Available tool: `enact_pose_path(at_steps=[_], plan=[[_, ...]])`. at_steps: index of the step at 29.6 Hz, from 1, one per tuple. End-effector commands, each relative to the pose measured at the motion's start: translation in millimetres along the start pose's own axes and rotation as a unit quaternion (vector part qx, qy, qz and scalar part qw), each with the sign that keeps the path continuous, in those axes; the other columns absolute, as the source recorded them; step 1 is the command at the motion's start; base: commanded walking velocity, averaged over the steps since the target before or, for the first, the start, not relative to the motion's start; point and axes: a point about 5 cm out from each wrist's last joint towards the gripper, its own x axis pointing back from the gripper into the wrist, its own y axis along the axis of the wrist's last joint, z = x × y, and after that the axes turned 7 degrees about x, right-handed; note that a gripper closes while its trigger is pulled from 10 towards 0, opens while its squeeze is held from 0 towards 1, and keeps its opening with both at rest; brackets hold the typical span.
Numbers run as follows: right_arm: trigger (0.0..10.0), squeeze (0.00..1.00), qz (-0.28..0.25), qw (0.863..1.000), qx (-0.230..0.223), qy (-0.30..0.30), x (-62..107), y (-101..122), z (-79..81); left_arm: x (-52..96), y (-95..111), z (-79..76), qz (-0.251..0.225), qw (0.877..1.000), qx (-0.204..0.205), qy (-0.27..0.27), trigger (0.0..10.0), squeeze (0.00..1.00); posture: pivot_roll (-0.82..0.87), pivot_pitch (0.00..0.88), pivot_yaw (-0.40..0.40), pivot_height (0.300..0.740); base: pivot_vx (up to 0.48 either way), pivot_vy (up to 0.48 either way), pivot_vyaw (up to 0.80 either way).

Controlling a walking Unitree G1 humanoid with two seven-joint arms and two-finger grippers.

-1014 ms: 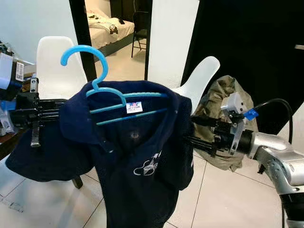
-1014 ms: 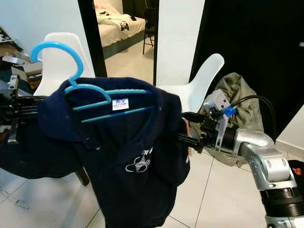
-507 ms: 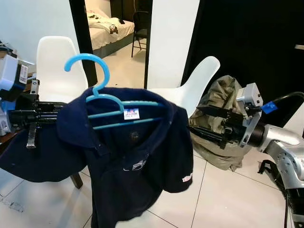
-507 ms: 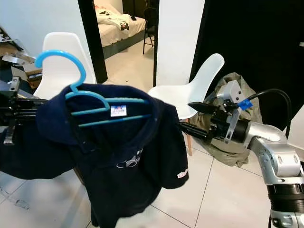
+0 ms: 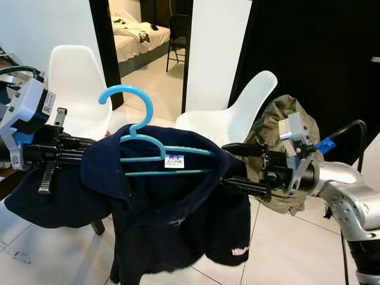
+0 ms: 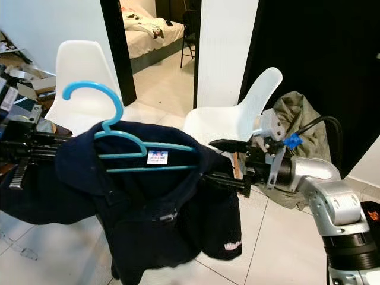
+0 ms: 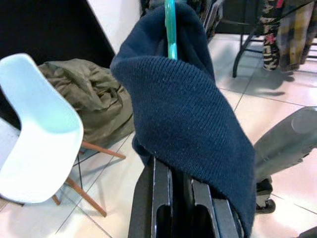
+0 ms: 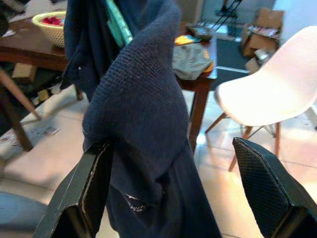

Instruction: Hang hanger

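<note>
Your blue hanger [image 5: 155, 145] is held up in mid-air between both arms, hook up and curling toward the robot's left, with a navy polo shirt [image 5: 172, 225] draped on it, white collar label [image 5: 174, 161] showing just under the top bar. The shirt's left shoulder goes over the left gripper [image 5: 74, 151]; in the left wrist view the knit fabric [image 7: 190, 124] covers the black fingers [image 7: 161, 208], which sit close together under it, so you can't tell whether they pinch the hanger or just carry it. Your right gripper [image 5: 237, 167] is at the shirt's other shoulder with fingers spread apart: the lower finger [image 8: 84, 193] touches the cloth, the other finger [image 8: 265, 183] stands well clear of it. The shirt body hangs down toward the tiled floor [image 5: 285, 249]. Behind the hanger stand two white chairs, one on the left [image 5: 74, 83] and one on the right [image 5: 237, 113]. An olive bag [image 5: 279, 113] sits behind the right gripper. Through the doorway you see a bed [image 5: 136, 35] and a dark chair [image 5: 176, 29].
</note>
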Motion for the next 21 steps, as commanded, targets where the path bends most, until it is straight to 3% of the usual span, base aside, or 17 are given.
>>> enact_pose_path(at_steps=[1, 10, 13, 21], plan=[[10.0, 0.0, 0.006, 1.0, 0.006, 0.027, -9.5, 0, 6.7, -10.4, 6, -1.4, -0.014, 0.999, -0.011, -0.033, 10.0, 0.0, 0.02, 0.0, -0.041, 0.74, 0.0, 0.0, 0.0], [10.0, 0.0, 0.011, 0.998, 0.001, 0.07, -22.2, -3, 20.3, -31.9, -2, -5.4, 0.002, 0.996, -0.004, -0.092, 10.0, 0.0, 0.01, 0.0, -0.04, 0.74, 0.0, 0.0, 0.0], [10.0, 0.0, 0.011, 0.998, 0.001, 0.07, -22.2, -3, 20.3, -31.9, -2, -5.4, 0.002, 0.996, -0.004, -0.092, 10.0, 0.0, 0.01, 0.0, -0.04, 0.74, 0.0, 0.0, 0.0], [10.0, 0.0, 0.016, 0.995, 0.004, 0.097, -28.8, -2, 27.5, -47.2, -18, -7.4, 0.047, 0.991, -0.004, -0.129, 10.0, 0.0, 0.0, 0.0, -0.037, 0.74, 0.0, 0.0, 0.0]])
